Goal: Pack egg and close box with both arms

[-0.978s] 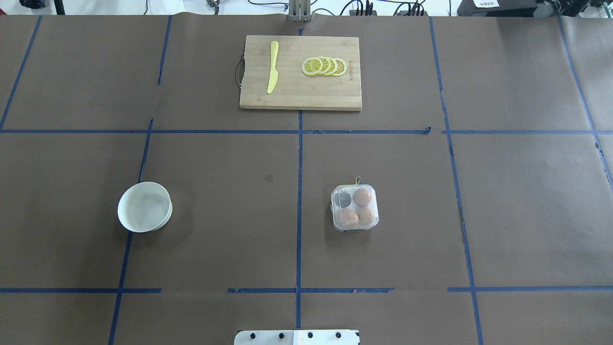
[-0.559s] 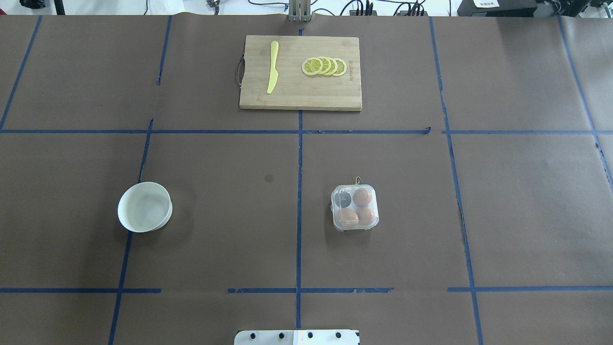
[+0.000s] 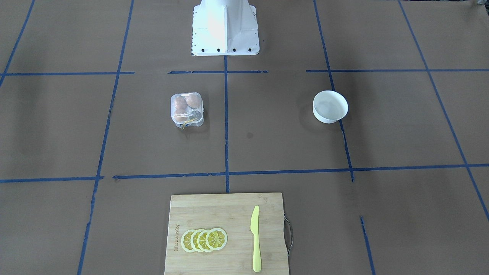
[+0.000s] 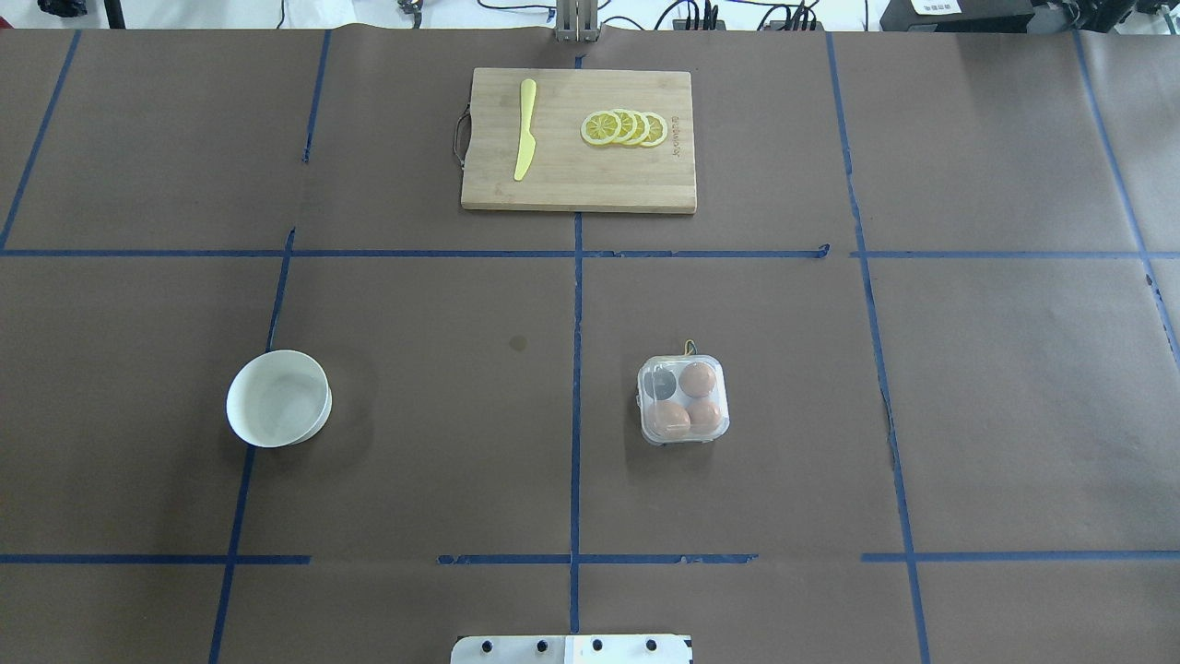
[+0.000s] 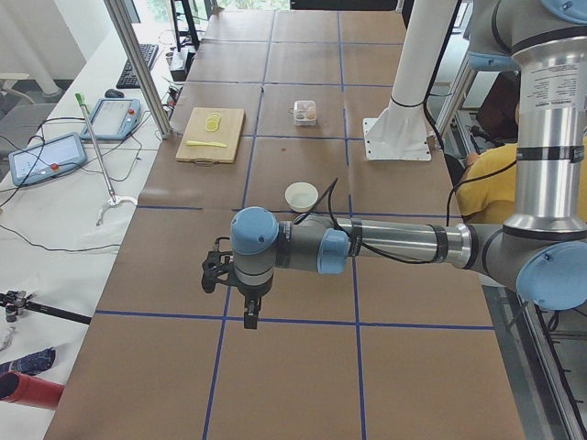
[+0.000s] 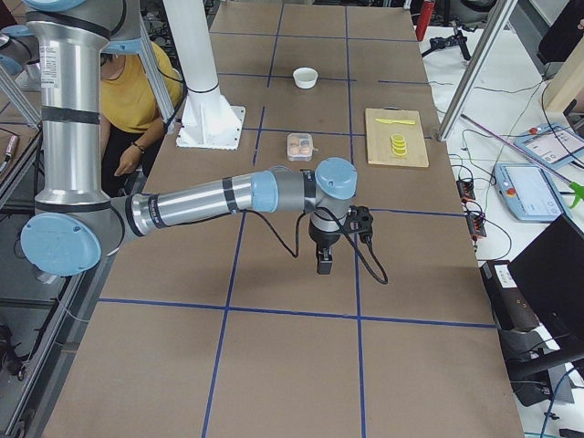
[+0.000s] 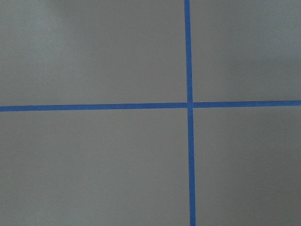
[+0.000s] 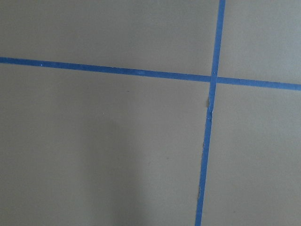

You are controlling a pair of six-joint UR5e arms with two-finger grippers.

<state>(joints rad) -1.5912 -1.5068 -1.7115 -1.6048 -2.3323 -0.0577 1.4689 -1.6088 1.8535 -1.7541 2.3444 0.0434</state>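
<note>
The long table (image 4: 415, 461) is covered in brown paper gridded with blue tape. Both arms hold the same pose at opposite ends of it. The left arm (image 5: 394, 246) has its upper section upright. Its forearm is stretched out level over the paper and the wrist is turned so the left gripper (image 5: 249, 316) points straight down above a tape crossing, clear of the surface. The right arm (image 6: 210, 199) mirrors it, with the right gripper (image 6: 324, 260) hanging nose-down over another tape line. From these side angles I cannot tell whether either gripper's fingers are spread or pressed together, and neither holds anything I can see.

The white pedestal base (image 3: 224, 26) stands between them. A wooden cutting board (image 4: 572, 175) lies at the far side. A white bowl (image 4: 277, 401) sits on the robot's left half.

The box (image 4: 658, 383) rests on the right half, just beside the centre tape line and well apart from both grippers. I cannot tell whether its clear lid is latched.

On the board are a yellow knife (image 4: 525, 129) and a row of lemon slices (image 4: 624, 127). Three eggs (image 4: 698, 379) fill three of the box's cups. A bit of yellow string (image 4: 688, 347) shows at its far edge.
</note>
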